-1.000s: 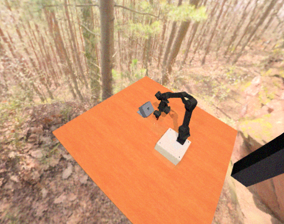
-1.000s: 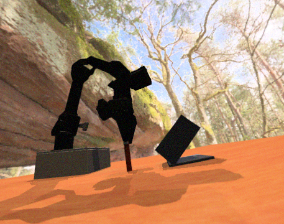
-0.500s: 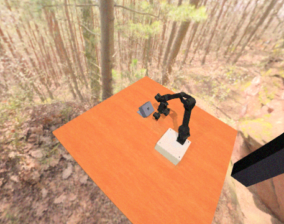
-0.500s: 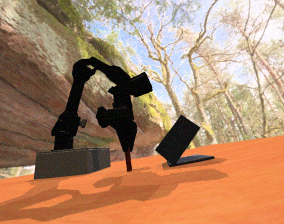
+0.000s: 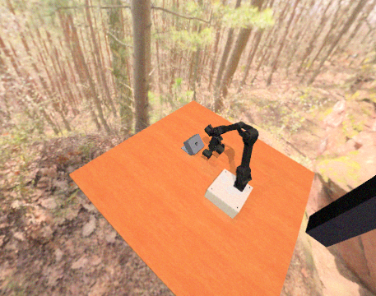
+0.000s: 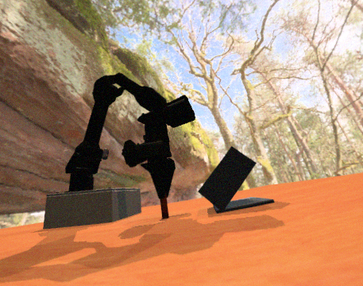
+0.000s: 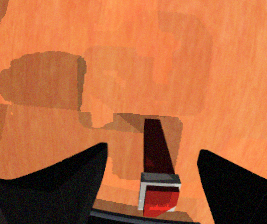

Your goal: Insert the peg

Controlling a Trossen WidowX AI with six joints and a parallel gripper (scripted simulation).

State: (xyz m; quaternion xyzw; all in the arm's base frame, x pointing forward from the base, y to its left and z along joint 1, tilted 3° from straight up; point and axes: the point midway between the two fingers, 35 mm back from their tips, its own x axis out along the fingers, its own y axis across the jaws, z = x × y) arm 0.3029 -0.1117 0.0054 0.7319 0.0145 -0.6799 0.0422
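Note:
The peg (image 6: 164,209) (image 7: 160,199) stands upright on the table, dark red with flat sides, a pale band and a bright red top in the wrist view. My gripper (image 5: 213,151) (image 6: 164,198) (image 7: 153,153) points down around its upper part. The fingers are partly open, one on each side of the peg, with a gap to both. In the top view the gripper hides the peg. The sloped grey panel (image 5: 191,146) (image 6: 228,177) stands just beyond the gripper. Its hole (image 5: 197,144) shows as a small dark spot in the top view; the exterior view does not show the hole.
The arm's pale base block (image 5: 226,196) (image 6: 82,209) stands on the orange table (image 5: 155,186) (image 6: 308,235) (image 7: 233,60), on the other side of the gripper from the panel. A dark edge crosses the bottom of the wrist view. The arm's shadow falls around the peg.

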